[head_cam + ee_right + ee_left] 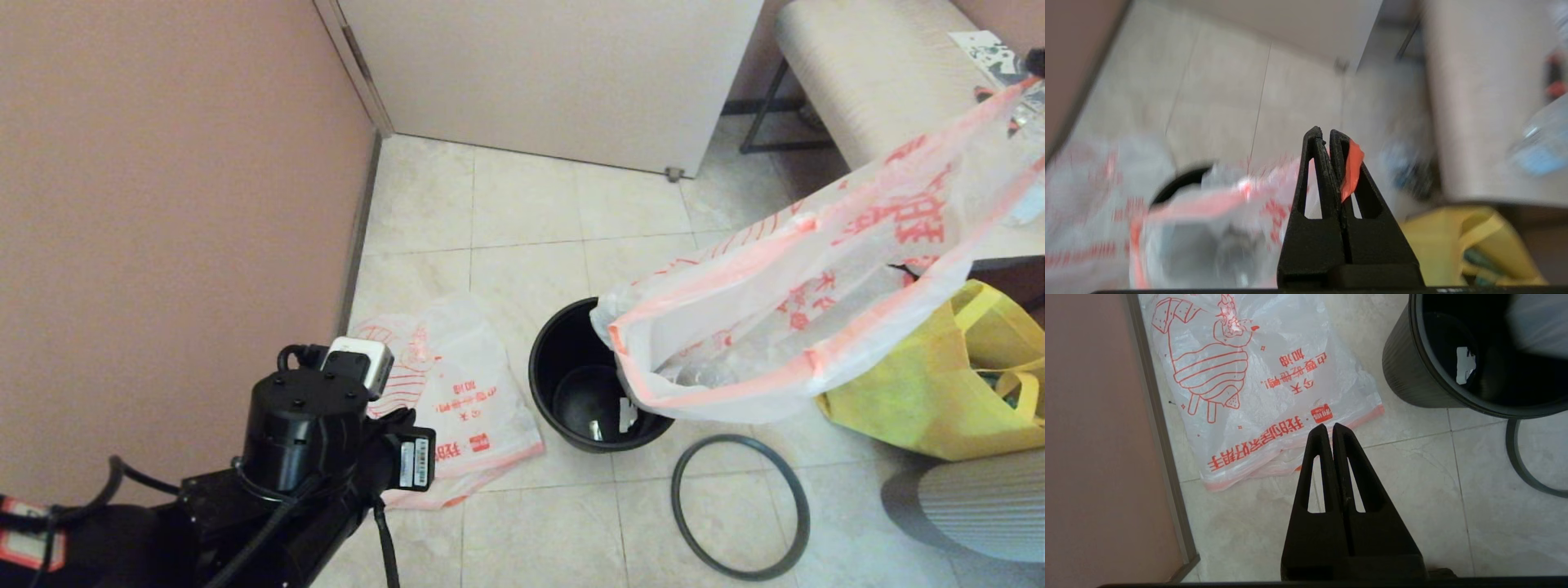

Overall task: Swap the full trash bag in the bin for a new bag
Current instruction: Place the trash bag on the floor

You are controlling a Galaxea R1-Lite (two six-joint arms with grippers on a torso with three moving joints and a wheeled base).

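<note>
The full trash bag [816, 310] hangs in the air, stretched from the upper right down over the bin's right rim, with bottles showing through it. My right gripper [1327, 132] is shut on its orange-red handle [1351, 167], high at the right. The black bin [571, 384] stands on the tiles, unlined, with a small white scrap at its bottom. Left of the bin, the new bag [465, 408] lies flat on the floor. My left gripper [1329, 426] hovers shut and empty above the near edge of the new bag [1249, 396].
A thin dark grey hoop [739, 506] lies on the floor in front of the bin. To the right a yellow tote [955, 392] sits below a padded bench [865, 73]. The pink wall [163, 204] runs along the left. A white door [555, 73] closes the back.
</note>
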